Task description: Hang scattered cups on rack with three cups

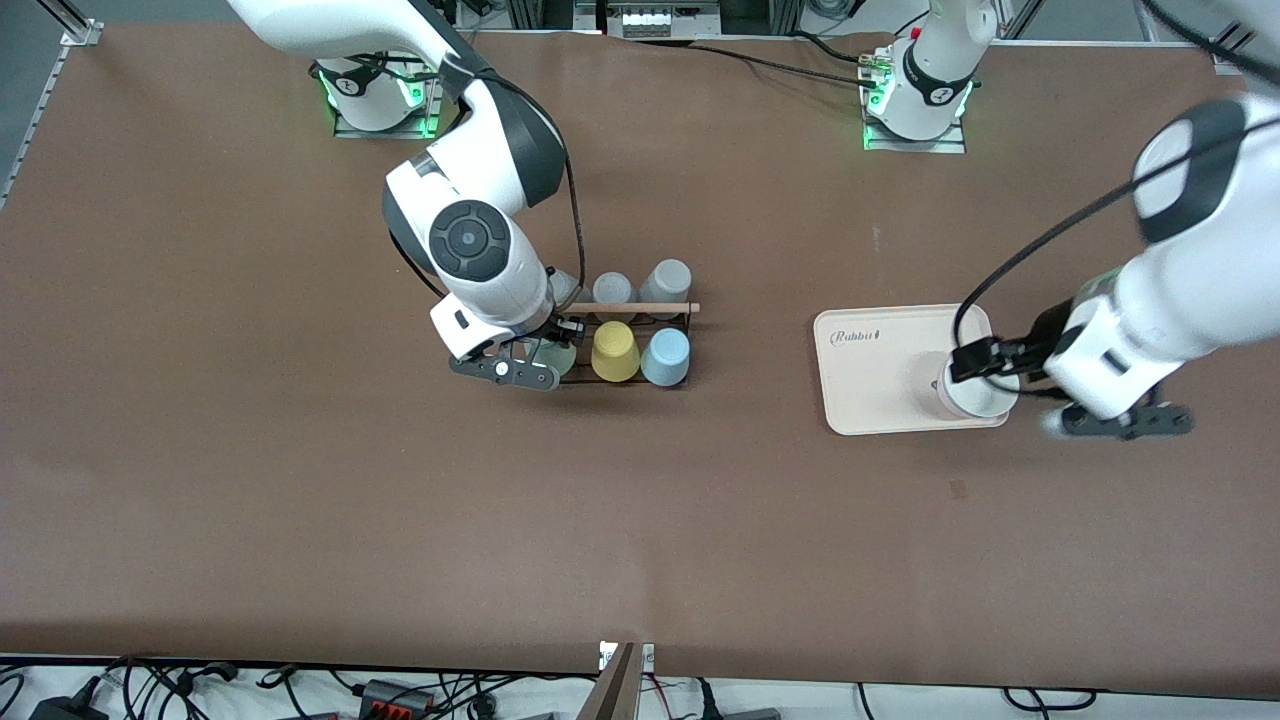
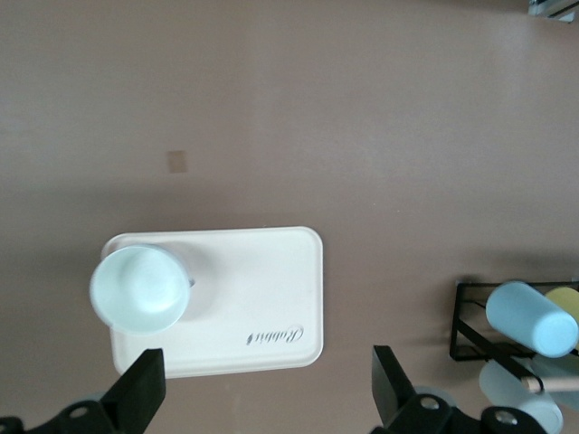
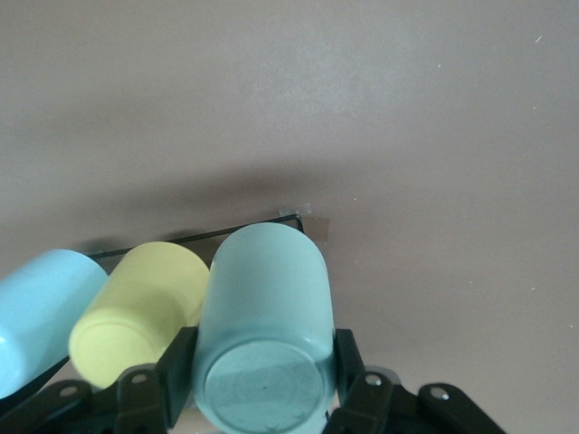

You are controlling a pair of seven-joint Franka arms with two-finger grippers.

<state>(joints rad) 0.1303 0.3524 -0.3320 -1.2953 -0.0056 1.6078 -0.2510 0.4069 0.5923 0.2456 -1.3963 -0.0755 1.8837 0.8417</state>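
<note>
My right gripper (image 1: pixel 523 368) (image 3: pixel 262 366) is shut on the pale sage-green cup (image 1: pixel 553 356) (image 3: pixel 262 298). It holds the cup upside down at the end of the black wire rack (image 1: pixel 690 322) (image 3: pixel 185 239) toward the right arm's end, beside the yellow cup (image 1: pixel 615 352) (image 3: pixel 145 307). Whether it sits on a peg is hidden. The light blue cup (image 1: pixel 666 358) (image 3: pixel 41 307) (image 2: pixel 531 317) hangs on the rack beside the yellow one. The wooden rod (image 1: pixel 640 308) runs across the top. My left gripper (image 1: pixel 1122 420) (image 2: pixel 267 398) is open and empty, in the air by the cream tray.
Three grey cups (image 1: pixel 640 285) hang on the rack's row farther from the front camera. The cream tray (image 1: pixel 880 370) (image 2: pixel 262 289) lies toward the left arm's end and carries one pale upright cup (image 1: pixel 975 392) (image 2: pixel 140 289) at its corner.
</note>
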